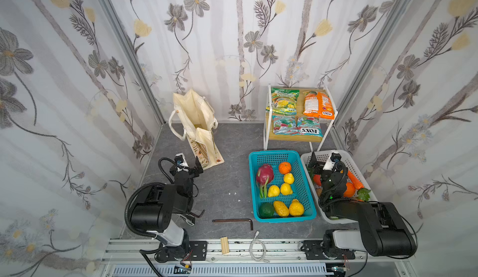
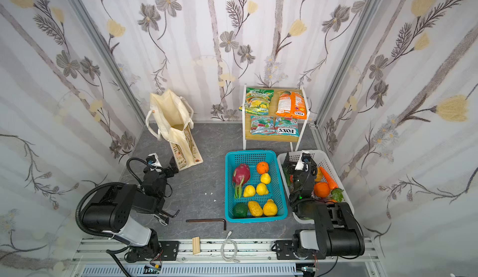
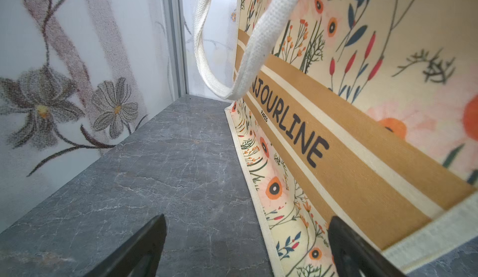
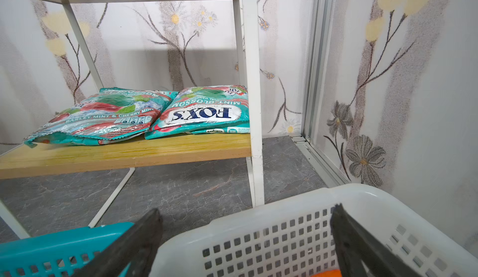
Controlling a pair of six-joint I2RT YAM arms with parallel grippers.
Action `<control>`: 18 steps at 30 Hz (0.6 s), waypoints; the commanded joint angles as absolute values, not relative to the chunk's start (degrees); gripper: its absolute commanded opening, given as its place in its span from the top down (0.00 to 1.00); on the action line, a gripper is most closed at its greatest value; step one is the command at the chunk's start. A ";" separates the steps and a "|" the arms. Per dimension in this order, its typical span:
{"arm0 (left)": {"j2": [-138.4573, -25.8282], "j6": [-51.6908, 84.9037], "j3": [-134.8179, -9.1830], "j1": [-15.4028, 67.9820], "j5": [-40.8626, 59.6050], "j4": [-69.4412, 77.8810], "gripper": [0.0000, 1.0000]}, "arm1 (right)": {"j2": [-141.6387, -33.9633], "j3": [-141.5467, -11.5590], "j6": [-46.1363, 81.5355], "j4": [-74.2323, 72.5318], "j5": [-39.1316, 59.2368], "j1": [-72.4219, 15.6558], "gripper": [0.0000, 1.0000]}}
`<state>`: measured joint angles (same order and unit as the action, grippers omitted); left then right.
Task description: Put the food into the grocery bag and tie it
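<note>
The cream bag (image 1: 192, 112), floral with a tan band, stands open left of centre in both top views. Bright fruit (image 1: 286, 189) fills the teal basket (image 1: 271, 153) lower right, and glossy packets (image 1: 284, 101) lie on the shelf (image 1: 292, 137) above. The left claw (image 3: 245, 221) and right claw (image 4: 245, 211) gape wide, empty.

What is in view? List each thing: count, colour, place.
bag: one, cream floral, back left, open.
teal basket: one, centre right.
dragon fruit: one, pink, teal basket.
orange: one, orange, teal basket.
yellow fruit: five, teal basket.
avocado: one, dark green, teal basket.
white basket: one, far right.
shelf: one, white frame, back right.
packets: four; green and orange above, two teal below.
hex key: one, dark, front.
left gripper: open, beside bag.
right gripper: open, over white basket.
</note>
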<state>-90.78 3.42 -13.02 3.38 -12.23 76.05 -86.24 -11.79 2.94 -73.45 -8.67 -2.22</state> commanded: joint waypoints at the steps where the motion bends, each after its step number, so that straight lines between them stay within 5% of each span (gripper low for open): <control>1: -90.79 3.54 -13.34 3.34 -12.28 77.56 0.00 | -86.17 -11.96 2.02 -73.80 -7.88 -2.13 0.00; 18: -90.79 3.56 -13.30 3.35 -12.30 77.54 0.00 | -86.23 -12.01 2.06 -73.72 -7.91 -2.12 0.00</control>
<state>-90.78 3.42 -13.02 3.38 -12.23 76.05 -86.19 -11.77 2.94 -72.58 -8.23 -2.13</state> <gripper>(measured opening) 0.997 0.996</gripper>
